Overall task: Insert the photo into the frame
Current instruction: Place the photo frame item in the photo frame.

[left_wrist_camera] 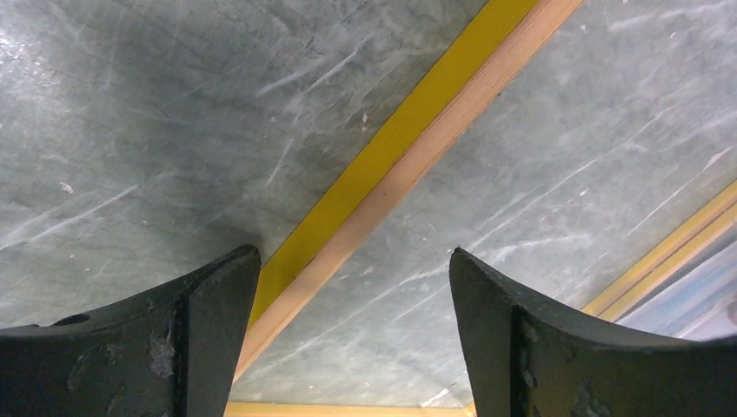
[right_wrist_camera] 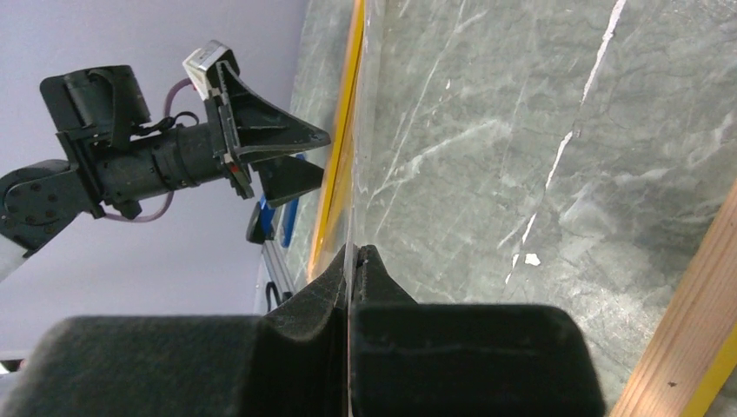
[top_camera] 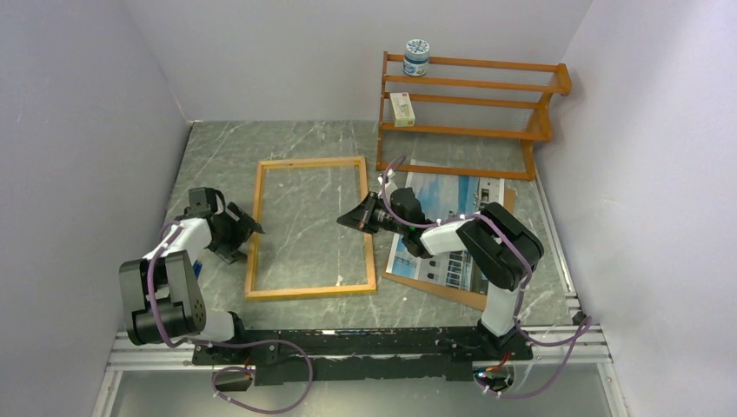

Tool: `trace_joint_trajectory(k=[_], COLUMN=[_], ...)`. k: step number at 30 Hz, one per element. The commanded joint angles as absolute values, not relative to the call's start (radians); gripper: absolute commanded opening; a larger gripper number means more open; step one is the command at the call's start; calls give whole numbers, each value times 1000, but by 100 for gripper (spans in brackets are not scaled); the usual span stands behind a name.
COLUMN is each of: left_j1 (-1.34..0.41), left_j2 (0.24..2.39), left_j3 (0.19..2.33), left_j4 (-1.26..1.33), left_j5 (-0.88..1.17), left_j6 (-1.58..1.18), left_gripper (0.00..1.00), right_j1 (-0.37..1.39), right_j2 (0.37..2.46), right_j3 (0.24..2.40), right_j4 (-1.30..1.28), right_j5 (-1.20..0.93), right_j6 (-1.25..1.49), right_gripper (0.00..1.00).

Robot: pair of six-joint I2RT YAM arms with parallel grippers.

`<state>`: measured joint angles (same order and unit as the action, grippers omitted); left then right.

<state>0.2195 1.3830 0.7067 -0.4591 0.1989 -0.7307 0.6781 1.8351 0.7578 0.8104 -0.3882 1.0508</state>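
**Frame flat at centre, photo to its right**

The thin rectangular frame (top_camera: 313, 162), light wood upward with a yellow edge, lies on the grey marbled table (top_camera: 217, 148). The left gripper (top_camera: 250, 236) has its jaws released over the frame's left rail. The right gripper (top_camera: 341, 221) has its jaws clenched just inside the right rail. The building-and-sky paper photo (top_camera: 452, 195) rests right of centre on a brown cardboard board (top_camera: 443, 291).

The frame (top_camera: 255, 234) lies on the table (top_camera: 226, 148), the photo (top_camera: 448, 195) just beside it beneath the right arm (top_camera: 461, 234).
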Motion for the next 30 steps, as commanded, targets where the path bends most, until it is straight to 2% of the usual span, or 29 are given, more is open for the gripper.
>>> trace_joint_trajectory(k=[1,15,30], left_j1=[222,221,222], left_j2=[1399,1357,1330], left_j3=[698,685,688], left_j4=[-415,-402,-418], left_j5=[242,300,310], left_j6=[-754,-765,-755], left_gripper=[85,80,90], right_j1=[689,686,674], right_j2=[1808,1811,1876], right_j3=[777,830,864], right_j4=[903,882,833], right_j5=[-422,-426,-422], right_j6=[1052,1122,1074], right_gripper=[0,0,0])
